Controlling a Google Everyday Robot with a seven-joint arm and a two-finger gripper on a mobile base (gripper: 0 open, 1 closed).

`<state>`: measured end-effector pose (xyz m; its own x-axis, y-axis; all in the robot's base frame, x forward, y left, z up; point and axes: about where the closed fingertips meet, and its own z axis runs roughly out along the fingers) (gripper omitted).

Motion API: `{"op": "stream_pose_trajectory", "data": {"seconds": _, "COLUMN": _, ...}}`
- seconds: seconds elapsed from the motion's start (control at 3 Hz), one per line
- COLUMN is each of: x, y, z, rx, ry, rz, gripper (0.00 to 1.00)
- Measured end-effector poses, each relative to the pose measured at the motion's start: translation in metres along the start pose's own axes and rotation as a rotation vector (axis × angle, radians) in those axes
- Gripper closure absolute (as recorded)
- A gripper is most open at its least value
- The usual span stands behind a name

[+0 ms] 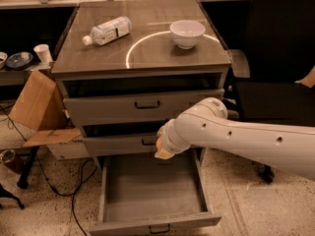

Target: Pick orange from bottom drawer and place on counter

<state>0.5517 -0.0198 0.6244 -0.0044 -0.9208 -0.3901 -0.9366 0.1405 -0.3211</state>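
The bottom drawer (152, 224) is pulled fully open at the foot of the grey cabinet, and its floor is bare. My gripper (161, 149) hangs above the drawer's back part, in front of the middle drawer. It is shut on the orange (158, 144), of which only a small orange patch shows at the tip. My white arm (246, 136) reaches in from the right. The counter (147, 50) is the glossy cabinet top with a curved light reflection, well above the gripper.
A white bowl (187, 32) and a lying plastic bottle (108, 31) are on the counter. The top drawer (140, 104) is slightly open. A black office chair (280, 63) stands to the right. A cardboard box (37, 104) and cables are on the left.
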Motion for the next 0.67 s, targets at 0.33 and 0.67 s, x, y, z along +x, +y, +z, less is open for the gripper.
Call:
{"op": "stream_pose_trajectory", "data": {"seconds": 0.33, "x": 0.0008, "y": 0.0012, "z": -0.0026, "rx": -0.004, "ry": 0.01, "rz": -0.004, "gripper": 1.0}}
{"op": "stream_pose_trajectory", "data": {"seconds": 0.67, "x": 0.0, "y": 0.0025, "z": -0.0057, "rx": 0.024, "ry": -0.038, "rz": -0.014, "gripper": 1.0}}
